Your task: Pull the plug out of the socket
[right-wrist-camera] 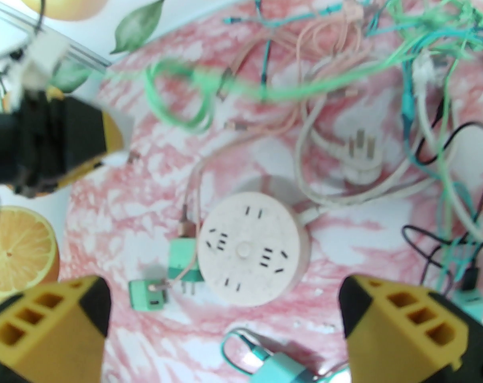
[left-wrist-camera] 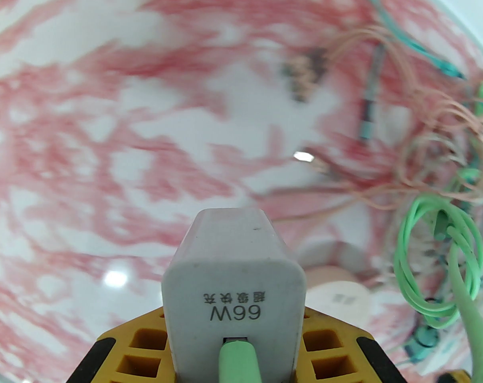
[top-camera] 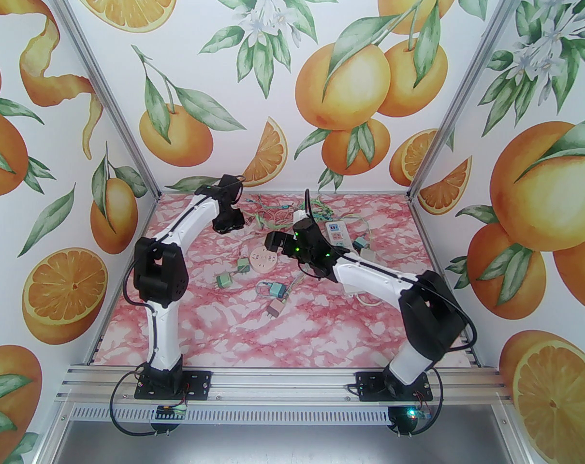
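The left gripper has its yellow fingers clamped on a pale grey charger plug. The plug stands out past the fingertips, lifted clear of the pink marbled table. A light green cable enters the plug's near end between the fingers. The cable's loops lie to the right of the fingers, in a tangle of pink and teal wires.

From above, the left gripper hangs over the back of the table, left of centre, a short way beyond and left of the round socket.

The right gripper hovers above that round white socket with its fingers spread wide and nothing between them. The socket lies just beyond the gap, and none of its slots has a plug in it. Two small green plugs lie beside the socket, nearer the left-hand finger. A teal charger lies between the fingers at the near edge. A white three-pin plug on its cord lies beyond the right-hand finger.
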Controlling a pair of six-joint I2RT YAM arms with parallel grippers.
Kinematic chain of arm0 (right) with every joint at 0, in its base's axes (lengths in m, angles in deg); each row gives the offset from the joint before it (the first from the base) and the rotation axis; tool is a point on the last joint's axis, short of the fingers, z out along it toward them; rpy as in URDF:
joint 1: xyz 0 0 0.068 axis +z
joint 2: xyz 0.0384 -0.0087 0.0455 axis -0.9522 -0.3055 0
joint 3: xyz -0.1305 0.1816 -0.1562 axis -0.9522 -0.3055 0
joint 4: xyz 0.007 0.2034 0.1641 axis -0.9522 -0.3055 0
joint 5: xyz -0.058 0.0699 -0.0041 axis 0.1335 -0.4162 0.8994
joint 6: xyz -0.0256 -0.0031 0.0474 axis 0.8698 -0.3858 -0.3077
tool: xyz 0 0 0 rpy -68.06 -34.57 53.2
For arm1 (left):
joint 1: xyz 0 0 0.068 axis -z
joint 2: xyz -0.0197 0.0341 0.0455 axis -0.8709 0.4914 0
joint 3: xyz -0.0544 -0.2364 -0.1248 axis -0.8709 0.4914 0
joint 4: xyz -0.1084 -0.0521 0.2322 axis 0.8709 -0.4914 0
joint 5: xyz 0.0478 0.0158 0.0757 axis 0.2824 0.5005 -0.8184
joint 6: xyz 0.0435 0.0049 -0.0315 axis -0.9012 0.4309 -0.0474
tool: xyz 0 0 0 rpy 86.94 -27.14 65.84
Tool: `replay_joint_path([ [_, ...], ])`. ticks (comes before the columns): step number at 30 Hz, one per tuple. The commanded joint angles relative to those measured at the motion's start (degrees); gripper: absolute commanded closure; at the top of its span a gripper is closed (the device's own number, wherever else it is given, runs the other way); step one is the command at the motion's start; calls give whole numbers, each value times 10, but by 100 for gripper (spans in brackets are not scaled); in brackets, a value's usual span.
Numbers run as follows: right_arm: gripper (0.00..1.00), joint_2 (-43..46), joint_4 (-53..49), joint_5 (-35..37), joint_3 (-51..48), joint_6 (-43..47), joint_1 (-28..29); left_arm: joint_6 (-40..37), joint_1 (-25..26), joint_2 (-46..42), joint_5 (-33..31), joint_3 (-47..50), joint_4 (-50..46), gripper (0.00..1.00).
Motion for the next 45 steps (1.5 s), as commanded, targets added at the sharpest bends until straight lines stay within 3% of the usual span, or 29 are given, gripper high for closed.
replay_joint_path([
  [1,0,30,-32,25,-9,13,-12,-65,-16,-22,-43,9,-10,100],
  [15,0,50,-51,36,-29,2,-22,-189,-20,52,-256,4,-85,92],
  [21,0,54,-54,39,-28,0,-22,-206,-20,80,-272,21,-85,86],
  [26,0,57,-56,40,-29,0,-23,-208,-20,89,-235,35,-81,63],
  [29,0,59,-56,41,-30,0,-22,-205,-20,84,-221,41,-77,57],
  [30,0,60,-56,44,-31,0,-23,-200,-19,75,-204,48,-73,49],
  [31,0,62,-62,54,-29,3,-22,-193,-20,50,-159,59,-62,25],
  [34,0,65,-73,67,-24,10,-22,-184,-20,25,-135,69,-60,8],
  [37,0,74,-89,87,-22,18,-25,-179,-21,-15,-91,93,-41,0],
  [45,0,126,-137,169,-41,59,-52,-137,-50,-183,36,213,106,0],
])
